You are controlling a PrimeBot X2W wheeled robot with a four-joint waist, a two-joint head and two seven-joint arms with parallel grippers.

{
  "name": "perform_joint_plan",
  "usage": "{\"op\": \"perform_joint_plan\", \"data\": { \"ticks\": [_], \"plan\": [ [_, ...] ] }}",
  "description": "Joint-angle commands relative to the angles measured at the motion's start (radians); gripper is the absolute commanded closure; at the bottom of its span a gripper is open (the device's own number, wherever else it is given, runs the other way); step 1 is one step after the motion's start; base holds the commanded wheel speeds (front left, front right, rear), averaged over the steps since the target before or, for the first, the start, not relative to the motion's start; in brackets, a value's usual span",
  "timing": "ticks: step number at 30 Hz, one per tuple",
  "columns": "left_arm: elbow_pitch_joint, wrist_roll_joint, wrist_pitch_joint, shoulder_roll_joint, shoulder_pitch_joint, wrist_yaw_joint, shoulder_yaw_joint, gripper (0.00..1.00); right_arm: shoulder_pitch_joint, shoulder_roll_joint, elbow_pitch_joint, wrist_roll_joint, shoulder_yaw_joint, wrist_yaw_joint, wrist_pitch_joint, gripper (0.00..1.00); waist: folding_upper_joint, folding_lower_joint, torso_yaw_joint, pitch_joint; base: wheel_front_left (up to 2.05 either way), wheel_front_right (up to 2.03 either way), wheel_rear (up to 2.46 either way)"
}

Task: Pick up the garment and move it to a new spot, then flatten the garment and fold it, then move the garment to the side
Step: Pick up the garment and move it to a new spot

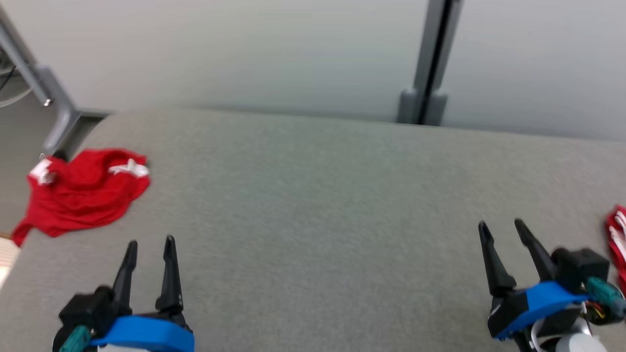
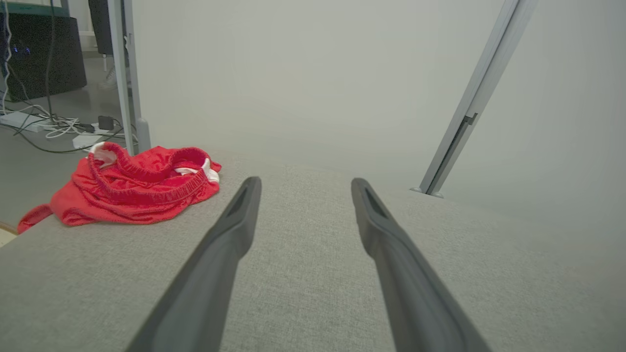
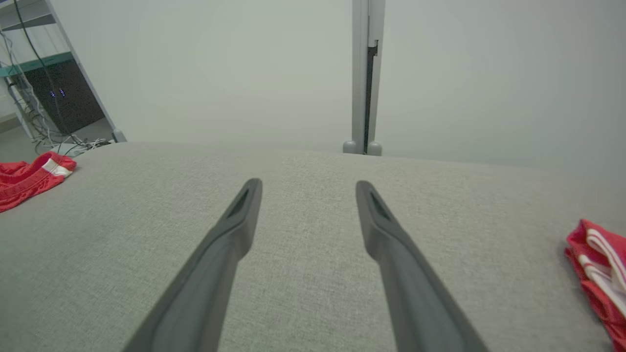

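A grey fabric surface [image 1: 313,205] stands before a pale, plain wall [image 1: 244,49]. A grey metal post [image 1: 430,63] rises behind its far edge, and a second post [image 1: 54,107] at the left corner. On the floor [image 2: 29,166] at the left, cables [image 2: 49,129] lie near a dark cabinet [image 2: 44,58].

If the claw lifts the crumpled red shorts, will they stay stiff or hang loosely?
Probably floppy: the red shorts lie in soft folds, so they would likely droop. The fabric looks thin and matte, so probably light, perhaps slippery. One part hangs over the table edge, so a push might slide them off.
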Motion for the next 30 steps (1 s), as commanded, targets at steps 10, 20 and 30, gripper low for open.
{"op": "perform_joint_plan", "data": {
  "ticks": [10,20,30],
  "plan": [
    [-0.001,-0.009,0.0,0.001,0.022,0.011,0.012,0.0,0.014,-0.012,0.027,-0.043,0.028,0.001,0.004,0.0,0.0,-0.0001,0.239,0.031,0.0,0.0,0.0],
    [-0.008,-0.015,-0.004,0.002,0.04,0.02,0.027,0.0,0.017,-0.009,0.042,-0.049,0.039,0.001,-0.01,0.0,0.0,-0.0001,0.316,0.024,0.0,0.0,0.0],
    [-0.036,-0.033,-0.007,-0.002,0.023,0.021,0.06,0.0,0.012,-0.011,0.021,-0.05,0.036,0.001,-0.01,0.0,0.0,-0.0001,0.319,0.043,0.0,0.0,0.0]
  ]
}}
